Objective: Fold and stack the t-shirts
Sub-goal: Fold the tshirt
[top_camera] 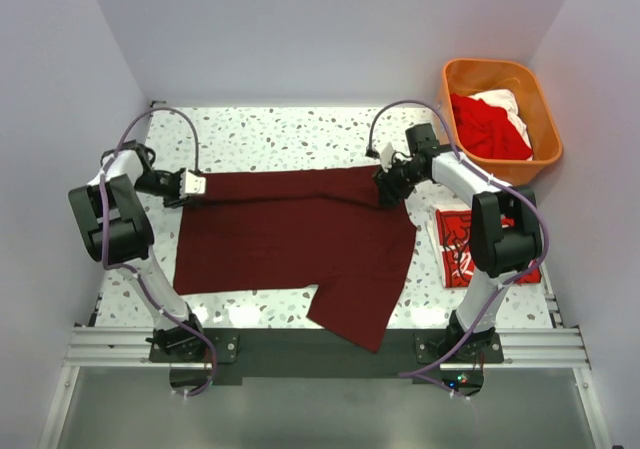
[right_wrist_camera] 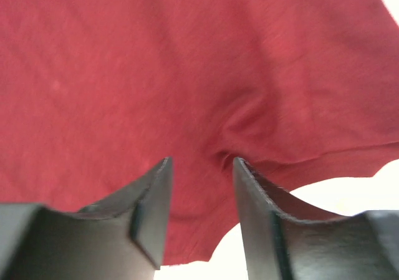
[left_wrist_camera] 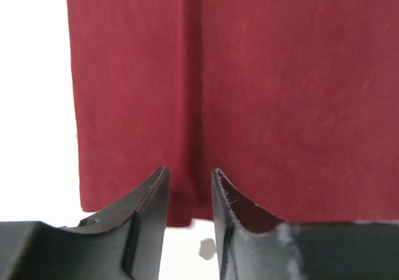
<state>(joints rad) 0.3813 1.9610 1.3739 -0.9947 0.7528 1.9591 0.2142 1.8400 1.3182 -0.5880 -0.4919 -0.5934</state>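
A dark maroon t-shirt (top_camera: pixel 290 239) lies spread flat on the speckled table (top_camera: pixel 280 134), with one sleeve hanging toward the near edge. My left gripper (top_camera: pixel 200 184) is low at the shirt's far left corner. In the left wrist view its jaws (left_wrist_camera: pixel 190 174) stand a little apart over the shirt's hem (left_wrist_camera: pixel 280 93), with a crease running between them. My right gripper (top_camera: pixel 385 191) is at the shirt's far right corner. In the right wrist view it is open (right_wrist_camera: pixel 201 161) over puckered cloth (right_wrist_camera: pixel 156 62).
An orange basket (top_camera: pixel 447 94) at the back right holds red (top_camera: pixel 488 129) and white (top_camera: pixel 505 102) shirts. A folded red shirt with white script (top_camera: pixel 460 244) lies on the table's right side, partly behind my right arm.
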